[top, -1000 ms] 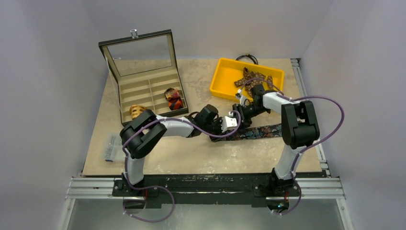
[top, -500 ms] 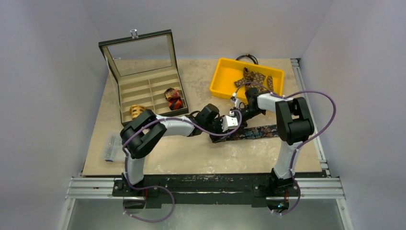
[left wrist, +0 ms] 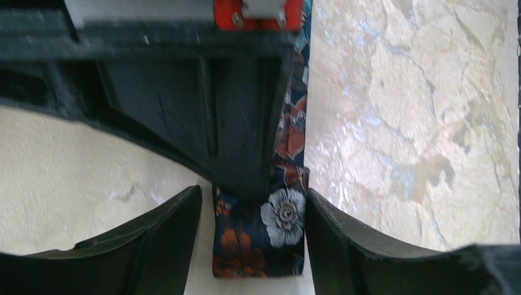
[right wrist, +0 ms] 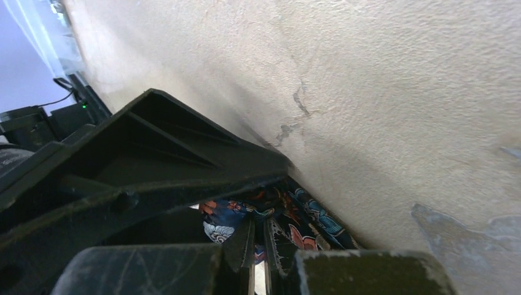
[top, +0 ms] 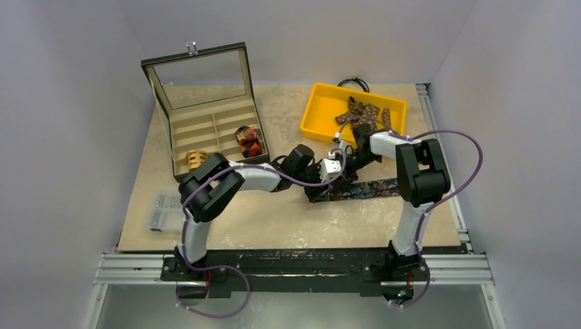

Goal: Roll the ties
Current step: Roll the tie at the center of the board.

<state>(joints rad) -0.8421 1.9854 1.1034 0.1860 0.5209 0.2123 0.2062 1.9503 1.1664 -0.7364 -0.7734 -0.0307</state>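
Straddling the flat navy floral tie [left wrist: 285, 215], left hand [left wrist: 253, 195] gapes wide; right hand [right wrist: 260, 230] nearly closed.

Plain pale grey walls [top: 62, 103] close in the scene on the left, back and right, evenly lit, with only soft shadows. Between them lies a beige, marble-patterned tabletop [top: 274, 223], veined and blotched in the wrist views. A silver aluminium rail frame [top: 137, 271] with a black crossbar [top: 301, 264] runs along its near edge, and another silver side rail [top: 426, 103] edges its right side.
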